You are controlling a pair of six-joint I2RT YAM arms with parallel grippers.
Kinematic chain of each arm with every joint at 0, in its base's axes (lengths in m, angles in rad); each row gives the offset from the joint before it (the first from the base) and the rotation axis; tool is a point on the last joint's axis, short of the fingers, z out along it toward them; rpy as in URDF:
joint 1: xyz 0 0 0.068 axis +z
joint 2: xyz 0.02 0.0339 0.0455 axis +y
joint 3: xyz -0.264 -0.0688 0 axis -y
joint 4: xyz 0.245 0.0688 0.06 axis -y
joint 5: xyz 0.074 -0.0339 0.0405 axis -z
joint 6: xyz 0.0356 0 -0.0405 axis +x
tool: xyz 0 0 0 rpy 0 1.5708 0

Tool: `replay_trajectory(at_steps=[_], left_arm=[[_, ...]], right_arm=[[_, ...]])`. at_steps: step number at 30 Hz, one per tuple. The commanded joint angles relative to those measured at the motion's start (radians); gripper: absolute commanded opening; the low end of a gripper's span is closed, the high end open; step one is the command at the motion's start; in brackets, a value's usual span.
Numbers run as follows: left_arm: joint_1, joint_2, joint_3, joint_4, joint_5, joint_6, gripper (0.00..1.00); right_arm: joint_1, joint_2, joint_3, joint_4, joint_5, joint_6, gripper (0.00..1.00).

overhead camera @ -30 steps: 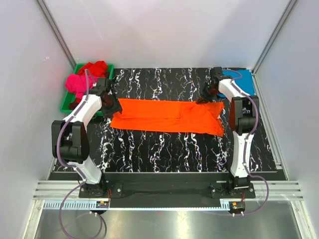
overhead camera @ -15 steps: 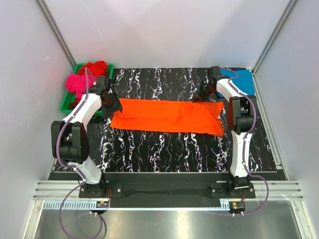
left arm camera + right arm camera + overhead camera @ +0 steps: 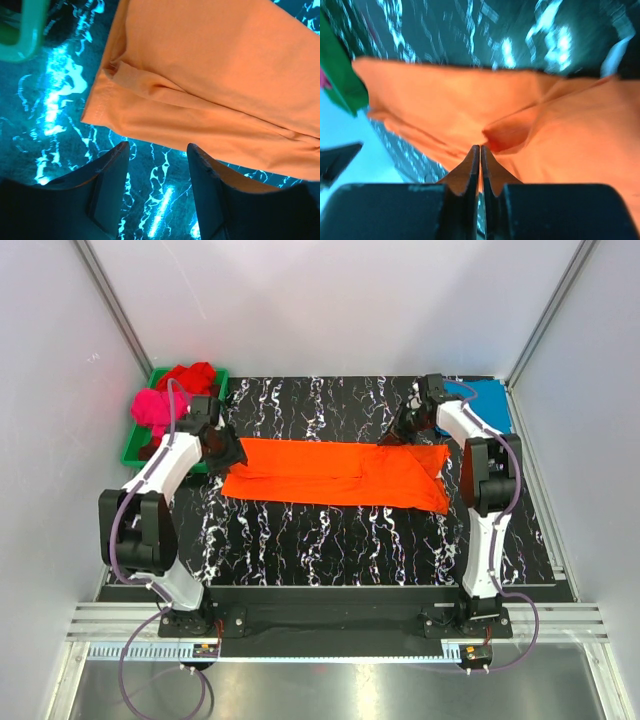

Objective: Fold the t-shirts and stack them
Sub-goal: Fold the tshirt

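Your right gripper [image 3: 480, 148] is shut but empty above the orange t-shirt [image 3: 445, 105]. Your left gripper [image 3: 157, 146] gapes open, the cloth just ahead.

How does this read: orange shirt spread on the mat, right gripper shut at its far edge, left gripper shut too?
Wrong on the left gripper: the left wrist view shows it open, by the orange shirt's edge. Rest stands.

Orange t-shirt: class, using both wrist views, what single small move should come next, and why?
Probably lower the left hand and close it on the left edge of the orange t-shirt. Its fingers stand open just off that edge, holding nothing, while the right hand is shut and hovers empty over the cloth toward the other end. A fold likely needs both ends held.
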Motion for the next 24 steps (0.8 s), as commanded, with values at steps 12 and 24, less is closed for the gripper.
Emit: replay_trajectory(at_steps=[12,24], left_arm=[[0.018,0.199,0.015,0.086,-0.007,0.011,0.55],[0.029,0.234,0.017,0.057,-0.080,0.003,0.56]], right_arm=[[0.057,0.150,-0.018,0.219,-0.250,0.022,0.17],[0.059,0.184,0.150,0.142,-0.278,-0.011,0.34]])
